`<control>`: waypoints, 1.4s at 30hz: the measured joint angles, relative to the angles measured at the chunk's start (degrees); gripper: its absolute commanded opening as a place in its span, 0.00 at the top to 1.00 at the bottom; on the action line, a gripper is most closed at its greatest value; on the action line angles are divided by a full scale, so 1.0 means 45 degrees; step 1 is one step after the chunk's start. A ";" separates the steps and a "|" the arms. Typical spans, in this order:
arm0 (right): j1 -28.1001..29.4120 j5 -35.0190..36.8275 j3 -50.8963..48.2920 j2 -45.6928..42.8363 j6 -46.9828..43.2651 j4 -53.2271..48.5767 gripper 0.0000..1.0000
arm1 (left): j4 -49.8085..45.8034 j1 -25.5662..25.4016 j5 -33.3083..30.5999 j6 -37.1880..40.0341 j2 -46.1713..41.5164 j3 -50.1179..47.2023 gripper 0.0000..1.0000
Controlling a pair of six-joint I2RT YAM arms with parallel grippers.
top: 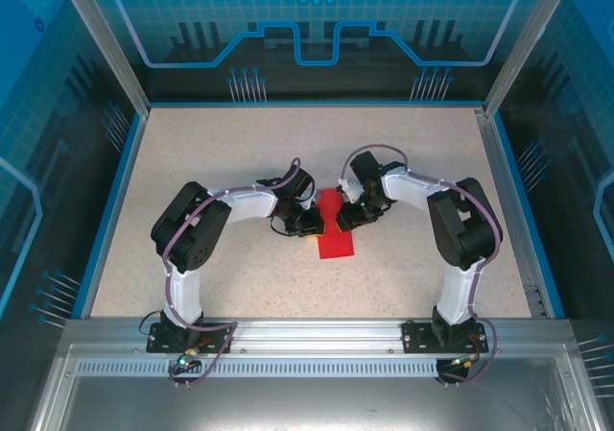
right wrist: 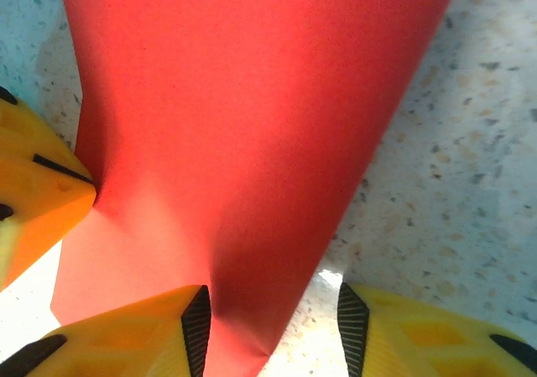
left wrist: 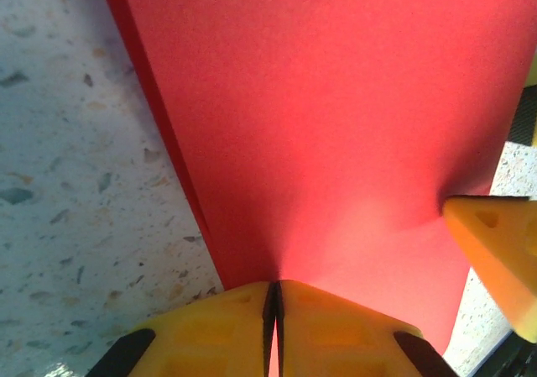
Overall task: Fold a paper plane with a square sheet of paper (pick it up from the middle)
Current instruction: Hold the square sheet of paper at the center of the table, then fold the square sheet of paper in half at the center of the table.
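The red sheet of paper (top: pixel 333 227) lies mid-table, pinched narrow between both grippers and spreading wider toward the near side. My left gripper (top: pixel 309 220) is shut on its left edge; in the left wrist view the yellow fingers (left wrist: pixel 336 327) meet on the red paper (left wrist: pixel 336 125). My right gripper (top: pixel 353 216) sits at the sheet's right edge and stands open. In the right wrist view its jaws (right wrist: pixel 273 327) straddle a bent corner of the paper (right wrist: pixel 243 117), with a gap to the right pad (right wrist: pixel 352 318). The other arm's yellow fingertip (right wrist: pixel 38 188) touches the sheet.
The speckled table (top: pixel 240 153) is bordered by a blue rim and aluminium frame posts (top: pixel 106 42). Both arm bases (top: pixel 192 330) are bolted on the near rail. The right gripper's fingertip (left wrist: pixel 495 243) shows at the paper's edge in the left wrist view.
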 measured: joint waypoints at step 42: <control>0.0593 -0.0491 -0.2589 -0.1141 0.4036 0.2977 0.78 | -0.0034 0.0000 -0.0102 0.0369 0.0073 0.0039 0.88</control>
